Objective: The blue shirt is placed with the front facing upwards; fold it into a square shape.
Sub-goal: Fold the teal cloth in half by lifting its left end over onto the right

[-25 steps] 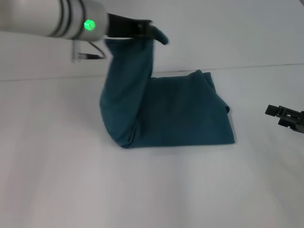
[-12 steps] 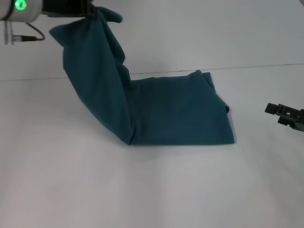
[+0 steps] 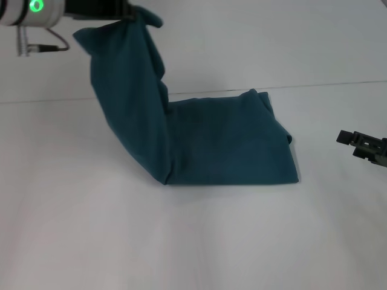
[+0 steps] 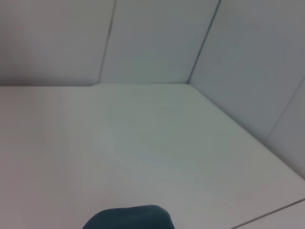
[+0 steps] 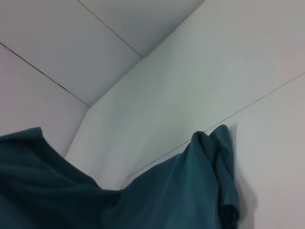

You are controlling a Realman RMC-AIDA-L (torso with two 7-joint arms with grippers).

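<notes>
One blue shirt, two grippers: left gripper high, right gripper low; one white worktop.

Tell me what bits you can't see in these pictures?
- Shirt lettering: head view, none showing on the folded cloth.
- Left end effector fingers: head view, wrapped in the lifted cloth; left wrist view shows none.
- Right end effector: head view, cut off by the edge; open or shut unclear.

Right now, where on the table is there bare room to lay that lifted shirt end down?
Bare table lies left of and in front of the blue shirt. The left gripper holds one end raised at the far left. The right side is tighter: the right gripper sits just past the shirt's edge.
</notes>
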